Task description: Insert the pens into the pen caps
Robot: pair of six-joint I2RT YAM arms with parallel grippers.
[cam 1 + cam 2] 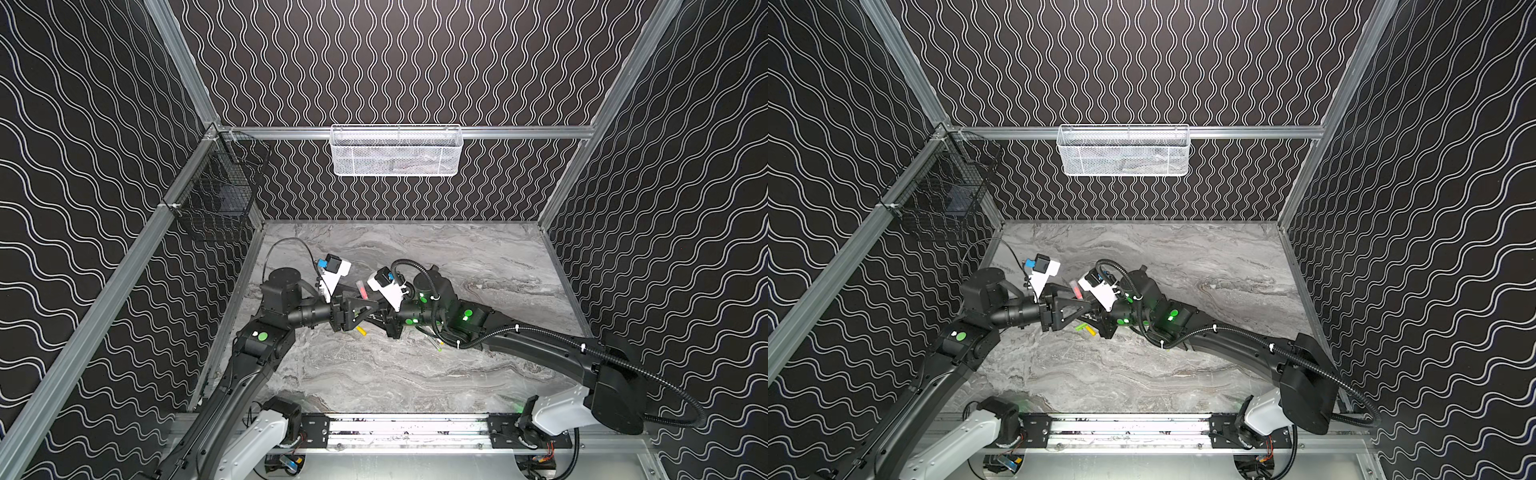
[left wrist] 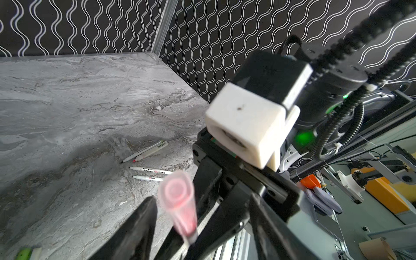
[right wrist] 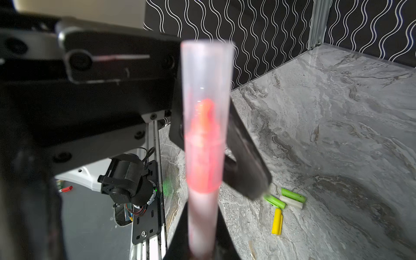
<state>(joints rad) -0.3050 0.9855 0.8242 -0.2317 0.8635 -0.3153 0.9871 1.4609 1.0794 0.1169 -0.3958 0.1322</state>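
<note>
Translucent pink plastic: the pink cap (image 3: 204,90) sits over the tip of the pink pen (image 3: 202,220), and the red nib shows through the cap wall. The cap looks fully pushed on. The pair hangs in the air above the grey marble table (image 3: 337,135), near its middle in both top views, between my two pincers.

My right pincer (image 3: 201,240) is clamped on the pale barrel below the cap. My left pincer (image 1: 365,305) has its jaws apart, one finger on either side of the cap. Neither finger seems to press on it, though the edges are blurred.

I judge this pen light and stiff, with a smooth, round, thin barrel that could twist or slide in a loose grip. The barrel just under the cap looks the best place to hold. The cap is thin-walled, so squeezing it may work it loose.

The long axis stands roughly upright, leaning a little. The capped end is up and the barrel runs down into my right pincer.

Further out on the table, two green caps (image 3: 293,194) and a yellow cap (image 3: 277,221) lie close together. The other pens (image 2: 150,170) lie uncapped in a loose group apart from them.
</note>
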